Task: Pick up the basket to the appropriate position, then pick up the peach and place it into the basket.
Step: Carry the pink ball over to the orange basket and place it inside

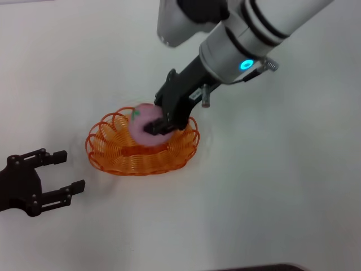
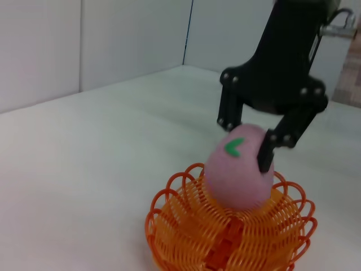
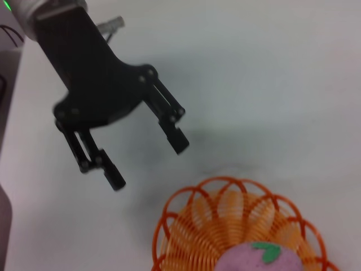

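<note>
The orange wire basket [image 1: 104, 149] sits on the white table left of centre. My right gripper [image 1: 161, 125] reaches down from the upper right and is shut on the pink peach [image 1: 142, 119], holding it just inside the basket's far rim. In the left wrist view the right gripper [image 2: 246, 144] pinches the peach [image 2: 237, 175] from both sides, its green leaf mark facing the camera, low over the basket [image 2: 180, 226]. My left gripper [image 1: 70, 171] rests open on the table left of the basket, holding nothing. The right wrist view shows the left gripper [image 3: 148, 164] beyond the basket [image 3: 225, 214] and peach [image 3: 248, 264].
The white table [image 1: 271, 186] stretches bare around the basket. A pale wall [image 2: 84, 51] stands behind the table in the left wrist view.
</note>
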